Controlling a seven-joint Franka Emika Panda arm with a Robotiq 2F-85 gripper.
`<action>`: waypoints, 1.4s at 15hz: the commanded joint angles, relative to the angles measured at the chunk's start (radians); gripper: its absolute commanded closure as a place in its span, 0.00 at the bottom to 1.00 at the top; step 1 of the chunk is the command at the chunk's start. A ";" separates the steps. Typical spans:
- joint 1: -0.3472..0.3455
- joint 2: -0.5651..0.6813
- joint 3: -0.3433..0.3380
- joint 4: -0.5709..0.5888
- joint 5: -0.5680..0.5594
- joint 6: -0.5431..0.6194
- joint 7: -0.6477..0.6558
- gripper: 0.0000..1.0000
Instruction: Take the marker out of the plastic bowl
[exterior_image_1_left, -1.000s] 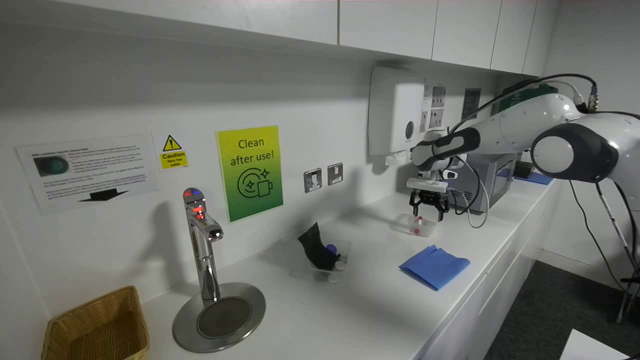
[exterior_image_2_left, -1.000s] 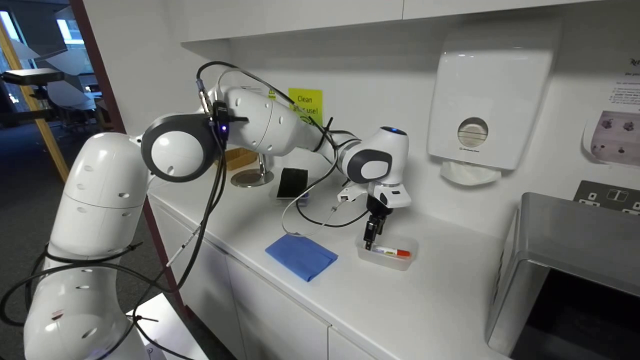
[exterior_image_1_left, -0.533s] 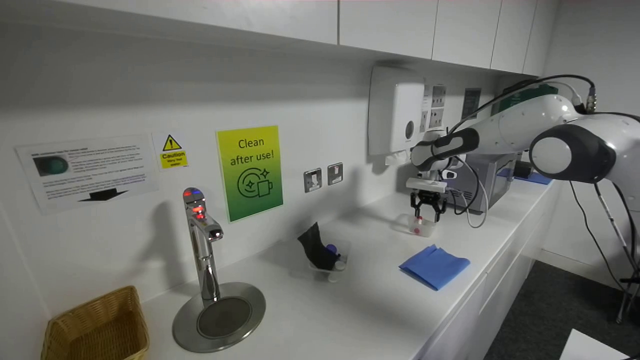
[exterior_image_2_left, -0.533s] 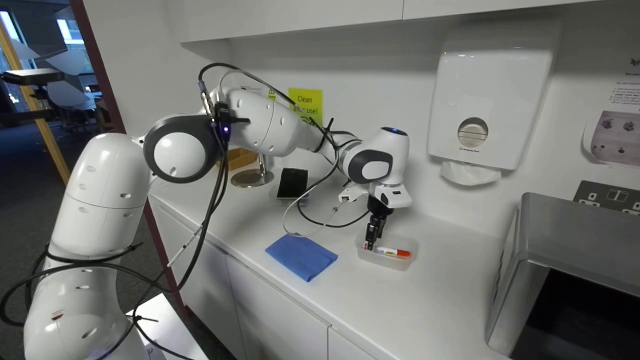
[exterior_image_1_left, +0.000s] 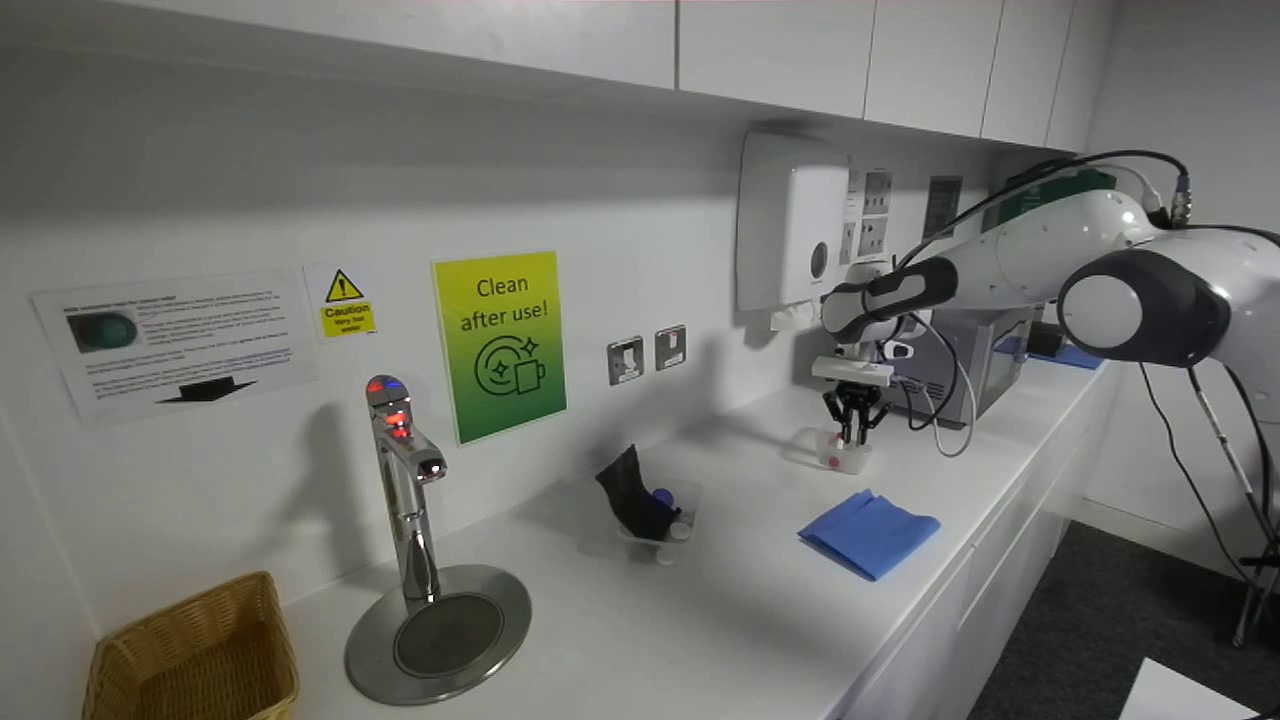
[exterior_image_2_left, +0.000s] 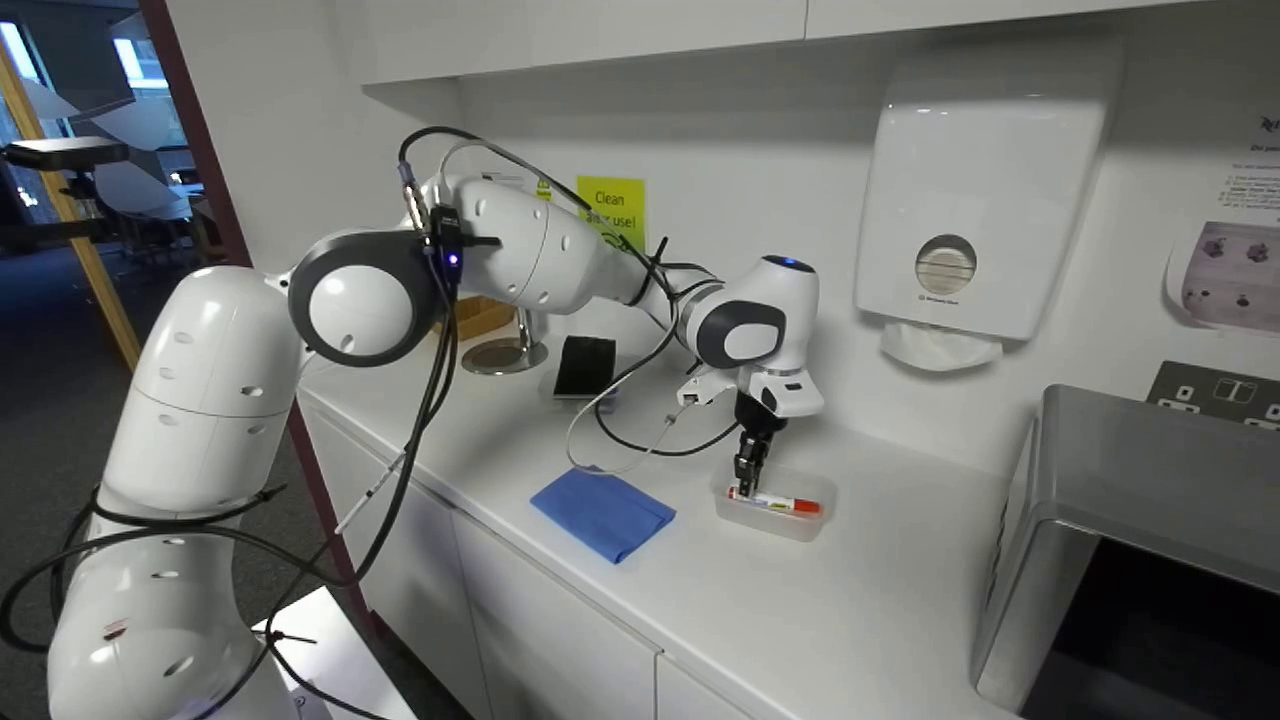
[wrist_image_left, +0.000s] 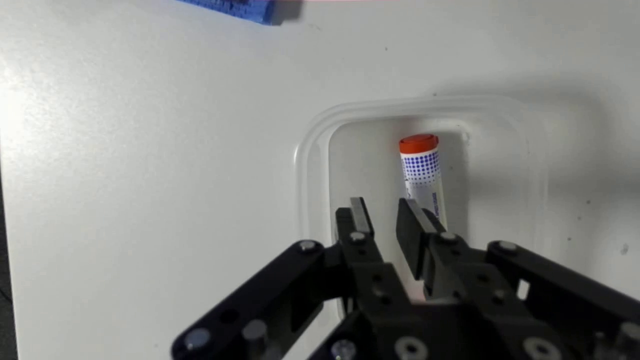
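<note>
A white marker (wrist_image_left: 421, 167) with red ends and blue dots lies inside the whitish plastic bowl (exterior_image_2_left: 765, 523). My gripper (wrist_image_left: 383, 202) points down into the bowl at the marker's end nearer the blue cloth. Its fingers stand close together but apart, and only bare bowl floor shows in the gap. In the wrist view the right finger (wrist_image_left: 420, 220) overlaps the marker, which runs on behind it, outside the gap. Whether that finger touches it I cannot tell. The marker's far part is hidden there, though its red cap (exterior_image_2_left: 806, 507) shows in an exterior view.
A folded blue cloth (exterior_image_2_left: 603, 513) lies close to the bowl. Further along stand a dark angular object (exterior_image_1_left: 635, 500) in a clear container, a tap (exterior_image_1_left: 405, 500) and a wicker basket (exterior_image_1_left: 195, 650). A microwave (exterior_image_2_left: 1130, 480) and a wall dispenser (exterior_image_2_left: 985, 190) are near the arm.
The fingers have drawn much closer together, from wide apart to a narrow gap. The arm has barely moved, and the marker and bowl look unmoved.
</note>
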 joint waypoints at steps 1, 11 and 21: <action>-0.008 0.025 -0.001 0.052 -0.005 -0.026 -0.020 0.61; -0.012 0.125 0.000 0.146 -0.010 -0.042 -0.024 0.46; -0.008 0.142 0.001 0.170 -0.016 -0.026 -0.070 0.42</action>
